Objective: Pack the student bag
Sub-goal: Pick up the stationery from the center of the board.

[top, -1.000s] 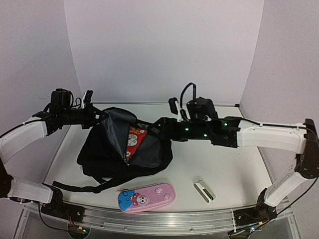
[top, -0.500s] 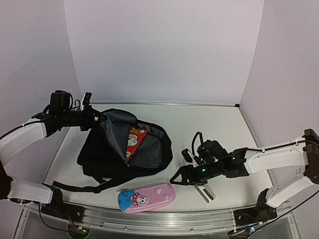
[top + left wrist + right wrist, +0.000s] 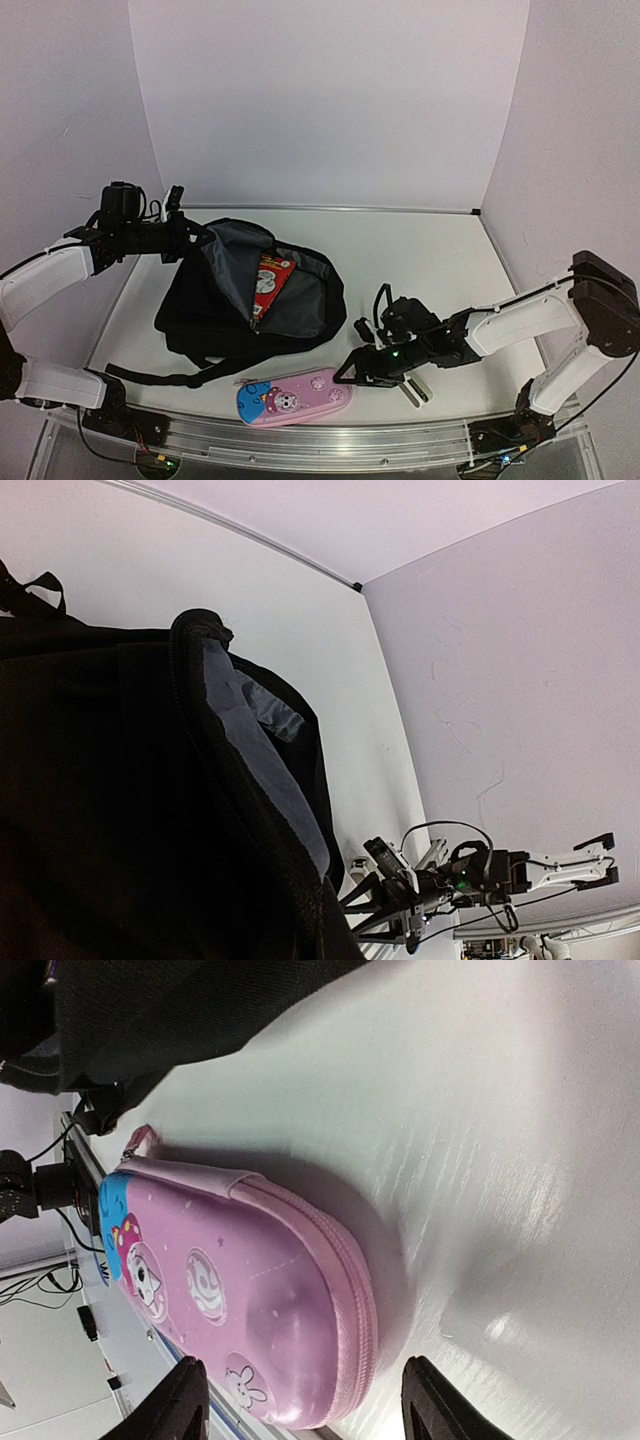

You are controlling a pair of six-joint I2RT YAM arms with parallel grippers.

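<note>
Backpack of soft black fabric, large, with a grey lining, lies left of centre on the white table in the top view. Its main opening gapes upward, and a flat red printed item shows inside. A black strap trails toward the lower left of the frame.

Your left gripper sits at the upper left rim of the bag's opening. Its wrist view is partly filled by that dark rim and the grey lining, so you cannot tell whether its fingers are pinching the fabric.

Your right gripper is low over the table, right of centre near the bottom, at the right end of a pink oval zip pencil case with a blue corner and cartoon figures. In the right wrist view its fingers are spread, one dark fingertip on each side of the case's end, not closed on it.

A small white and black object lies just beside that arm's wrist, partly hidden.
</note>
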